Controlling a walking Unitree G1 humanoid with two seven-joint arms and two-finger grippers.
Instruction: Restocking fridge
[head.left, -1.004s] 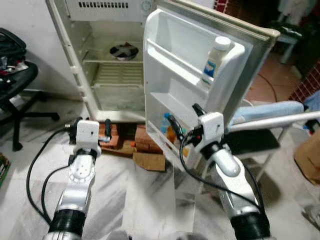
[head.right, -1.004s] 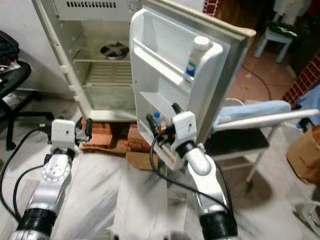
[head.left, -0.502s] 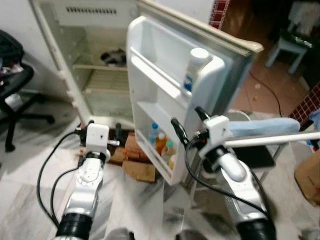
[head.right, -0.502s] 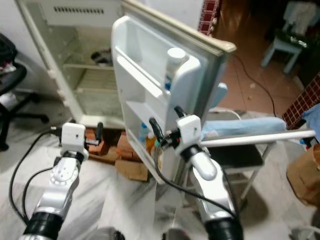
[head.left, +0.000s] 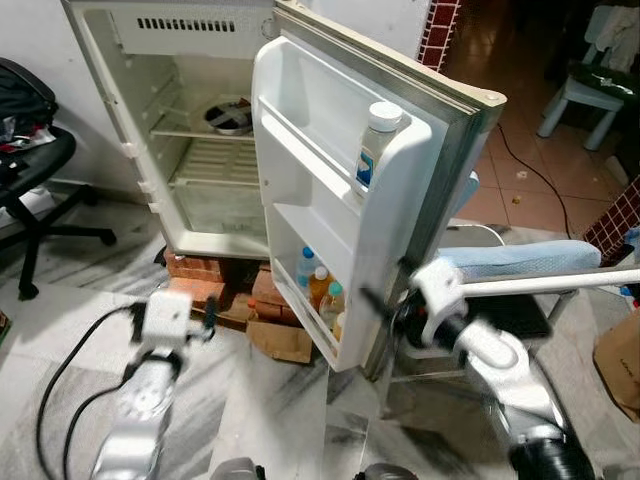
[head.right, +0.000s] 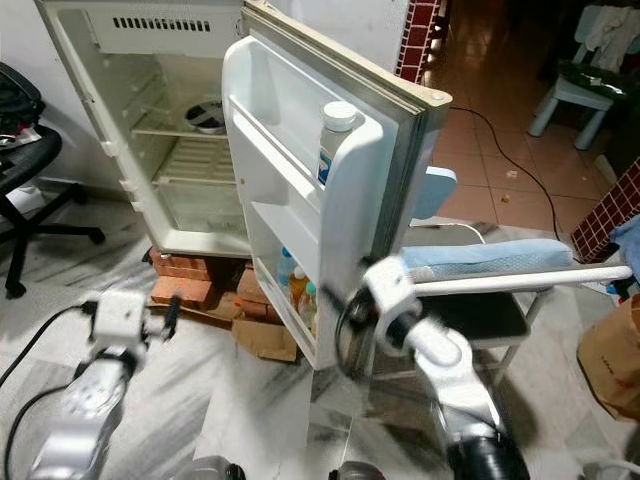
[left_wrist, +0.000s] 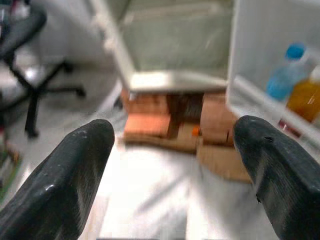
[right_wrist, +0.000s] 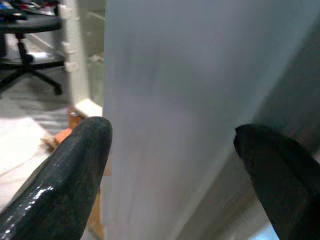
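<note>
Fridge door (head.left: 330, 150) wide open, white bottle (head.left: 372, 140) up top. Right gripper (right_wrist: 167, 150) jaws wide apart at door edge, empty. Left gripper (left_wrist: 170, 165) jaws wide apart, empty.

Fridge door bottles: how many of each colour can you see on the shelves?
White bottle with blue label, top shelf: 1
Clear bottle with blue cap, bottom shelf: 1
Orange bottle, bottom shelf: 1
Pale bottle with teal cap, bottom shelf: 1
Pale bottle, partly hidden, bottom shelf: 1
Total: 5
</note>
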